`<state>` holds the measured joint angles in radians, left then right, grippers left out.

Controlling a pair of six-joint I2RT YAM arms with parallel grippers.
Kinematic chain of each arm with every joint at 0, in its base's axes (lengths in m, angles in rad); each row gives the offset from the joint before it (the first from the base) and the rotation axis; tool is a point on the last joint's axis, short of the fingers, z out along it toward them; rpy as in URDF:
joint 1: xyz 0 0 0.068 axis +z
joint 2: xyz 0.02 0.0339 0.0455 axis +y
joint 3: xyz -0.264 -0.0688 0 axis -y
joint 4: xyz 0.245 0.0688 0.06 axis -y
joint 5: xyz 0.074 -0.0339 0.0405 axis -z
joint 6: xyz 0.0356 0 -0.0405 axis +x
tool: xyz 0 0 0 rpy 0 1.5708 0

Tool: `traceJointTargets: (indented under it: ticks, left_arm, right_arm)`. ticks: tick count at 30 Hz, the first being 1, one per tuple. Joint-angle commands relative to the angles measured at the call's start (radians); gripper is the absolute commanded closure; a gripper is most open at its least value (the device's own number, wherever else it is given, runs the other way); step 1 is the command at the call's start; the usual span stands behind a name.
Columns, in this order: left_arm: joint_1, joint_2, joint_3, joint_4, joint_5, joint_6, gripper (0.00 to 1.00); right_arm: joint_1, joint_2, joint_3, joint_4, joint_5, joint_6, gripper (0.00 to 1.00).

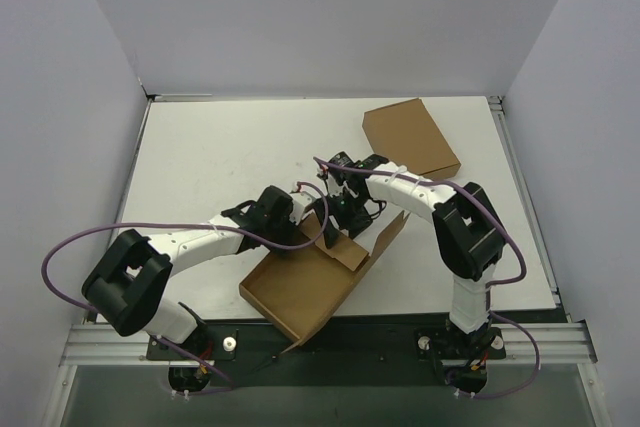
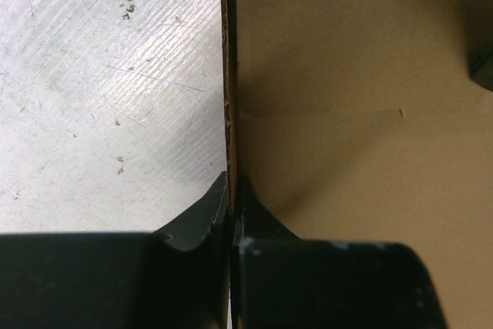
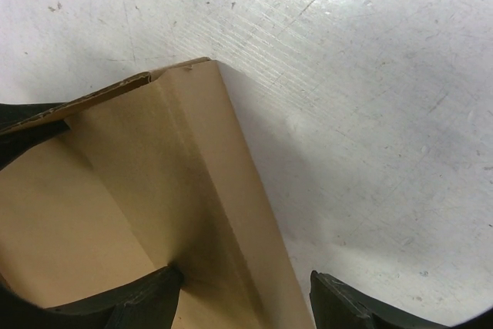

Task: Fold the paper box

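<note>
The paper box (image 1: pixel 300 292) is a brown cardboard cut-out lying at the near middle of the table, with its far and right flaps raised. My left gripper (image 1: pixel 303 234) is at the box's far left edge. In the left wrist view this gripper (image 2: pixel 231 190) is shut on the thin edge of an upright cardboard wall (image 2: pixel 354 113). My right gripper (image 1: pixel 335 219) hangs over the far flap, just right of the left one. In the right wrist view it (image 3: pixel 246 298) stands open astride a creased, raised flap (image 3: pixel 154 190), and its left finger (image 3: pixel 146 298) touches the flap's inner face.
A flat brown rectangular carton (image 1: pixel 410 137) lies at the back right of the white table (image 1: pixel 220 157). Grey walls close in the left, back and right sides. The box's near corner reaches over the table's front edge by the arm bases.
</note>
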<state>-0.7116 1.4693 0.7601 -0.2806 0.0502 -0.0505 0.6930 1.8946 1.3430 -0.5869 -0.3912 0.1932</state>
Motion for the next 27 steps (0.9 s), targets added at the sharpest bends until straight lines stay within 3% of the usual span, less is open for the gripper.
traceJointTargets:
  ticks: [1,8,14,18,25,27]
  left_arm:
    - [-0.025,-0.010,0.058,0.090,0.096,0.012,1.00]
    - [-0.025,-0.018,0.056,0.096,0.099,0.038,1.00]
    - [-0.025,-0.015,0.047,0.165,0.172,-0.005,1.00]
    - [-0.016,-0.018,0.047,0.176,0.174,-0.009,0.80]
    - [0.032,-0.044,0.076,0.196,0.255,-0.012,0.55]
    - [0.043,-0.055,0.090,0.202,0.267,-0.012,0.52]
  right_arm:
    - [0.097,0.020,0.015,0.056,0.085,-0.031,0.33]
    - [0.054,-0.061,0.036,0.053,-0.047,-0.021,0.33]
    - [0.066,-0.006,0.038,0.050,-0.112,-0.047,0.34]
    - [0.046,0.001,0.016,0.045,-0.077,-0.055,0.38]
    - [0.045,0.003,-0.024,0.042,0.004,-0.100,0.38]
    - [0.039,0.014,-0.016,0.038,0.015,-0.103,0.38]
